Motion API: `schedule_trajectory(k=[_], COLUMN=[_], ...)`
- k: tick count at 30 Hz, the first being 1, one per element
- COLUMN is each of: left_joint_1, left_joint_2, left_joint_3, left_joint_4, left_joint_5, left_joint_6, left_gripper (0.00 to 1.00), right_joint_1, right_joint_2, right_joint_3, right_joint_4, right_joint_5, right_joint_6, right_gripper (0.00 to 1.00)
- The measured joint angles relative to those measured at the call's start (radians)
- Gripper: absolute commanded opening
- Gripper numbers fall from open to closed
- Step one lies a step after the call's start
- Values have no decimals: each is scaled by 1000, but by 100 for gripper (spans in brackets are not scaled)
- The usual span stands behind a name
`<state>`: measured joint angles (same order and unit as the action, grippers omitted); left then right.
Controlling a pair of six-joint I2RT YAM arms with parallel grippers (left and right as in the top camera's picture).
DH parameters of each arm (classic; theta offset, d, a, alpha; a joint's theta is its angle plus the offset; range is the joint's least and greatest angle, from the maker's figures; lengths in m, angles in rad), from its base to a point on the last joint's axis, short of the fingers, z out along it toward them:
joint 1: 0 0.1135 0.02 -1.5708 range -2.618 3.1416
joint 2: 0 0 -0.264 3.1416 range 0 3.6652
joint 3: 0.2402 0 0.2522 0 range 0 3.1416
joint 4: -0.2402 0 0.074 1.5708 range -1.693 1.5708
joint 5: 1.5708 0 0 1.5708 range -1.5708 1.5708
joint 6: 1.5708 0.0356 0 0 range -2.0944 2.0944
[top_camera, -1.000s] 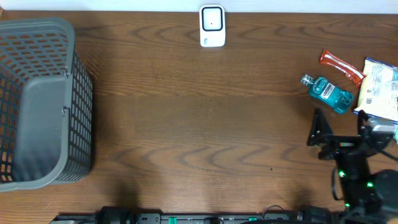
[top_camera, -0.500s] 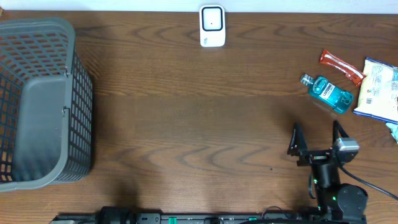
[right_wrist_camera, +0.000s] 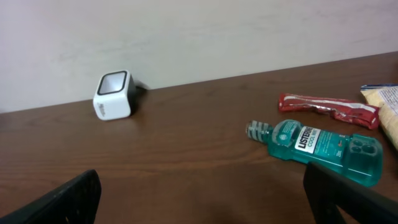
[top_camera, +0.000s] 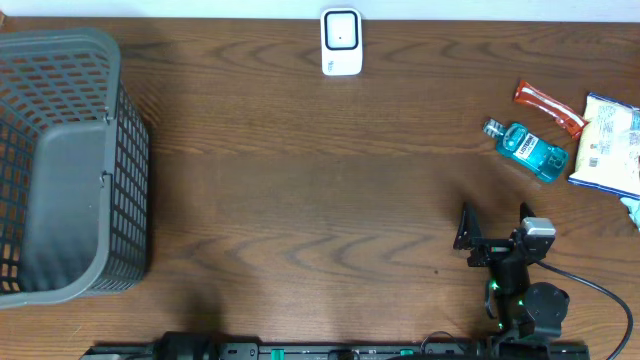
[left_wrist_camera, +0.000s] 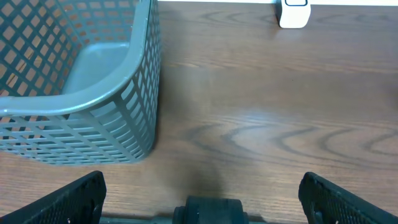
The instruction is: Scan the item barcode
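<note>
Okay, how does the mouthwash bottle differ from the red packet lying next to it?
The mouthwash bottle is see-through teal with a label, while the red packet is red with a white streak. The bottle is thick and rounded, and the packet is thin and flat. The bottle lies nearer the front of the table, with the packet behind it toward the wall. Both lie flat at the table's right end, and neither is held.

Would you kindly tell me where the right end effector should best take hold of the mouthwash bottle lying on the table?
Grip the mouthwash bottle mid-body, across its long sides, probably straight down from above. It lies flat, label up, with both sides free; its cap is narrow, and its base sits close to the snack bag. The open right end effector is nearest.
</note>
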<state>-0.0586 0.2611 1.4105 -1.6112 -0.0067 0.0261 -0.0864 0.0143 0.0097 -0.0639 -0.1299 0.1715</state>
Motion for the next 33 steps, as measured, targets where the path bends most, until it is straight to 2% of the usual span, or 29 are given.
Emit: schedule_trajectory(k=[28, 33], left_joint_1=[-5, -22], left_joint_2=[0, 0], left_joint_3=[-2, -64], left_joint_4=[10, 200], left_joint_5=[9, 46], left_joint_6=[0, 0], left_gripper=[99, 99], right_joint_1=[0, 0], right_joint_2=[0, 0], right_joint_3=[0, 0], right_joint_4=[0, 0], right_joint_5=[8, 7], right_joint_6=[0, 0], right_gripper=[99, 99])
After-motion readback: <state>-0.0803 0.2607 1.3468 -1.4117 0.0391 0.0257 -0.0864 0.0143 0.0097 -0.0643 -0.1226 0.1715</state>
